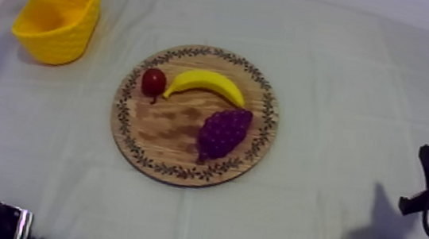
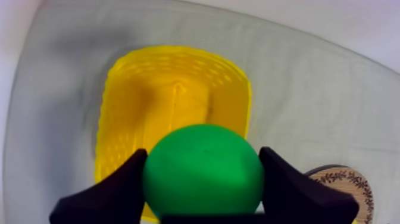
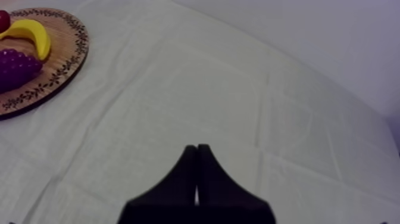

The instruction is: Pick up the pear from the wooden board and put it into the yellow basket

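Status: the pick looks done, the place is pending.

Left end effector is clamping the pear, with a finger pressing on each side. The pear is hanging in the air over the basket, off the board and well apart from it. In the wrist view it's sitting roughly over the basket's opening. In the top view it's showing above the far rim, so I can't tell how well centred it is. It isn't touching the basket as far as I can see.

Remaining, my read: lowering toward the opening, spreading the fingers, then pulling the arm clear. The part of the basket's inside that's showing is bare, so nothing seems to be blocking the drop.

Right end effector is idling over the bare surface off to the board's side, fingers lying together in a narrow wedge, gripping nothing.

Count:
- pear: 1, in the left end effector
- basket: 1, far left on the surface
- board: 1, mid-surface
- banana: 1, on the board
- grapes: 1 bunch, on the board, just beside the banana
- red fruit: 1, on the board at the banana's end; can't tell if it's touching
- end effectors: 2
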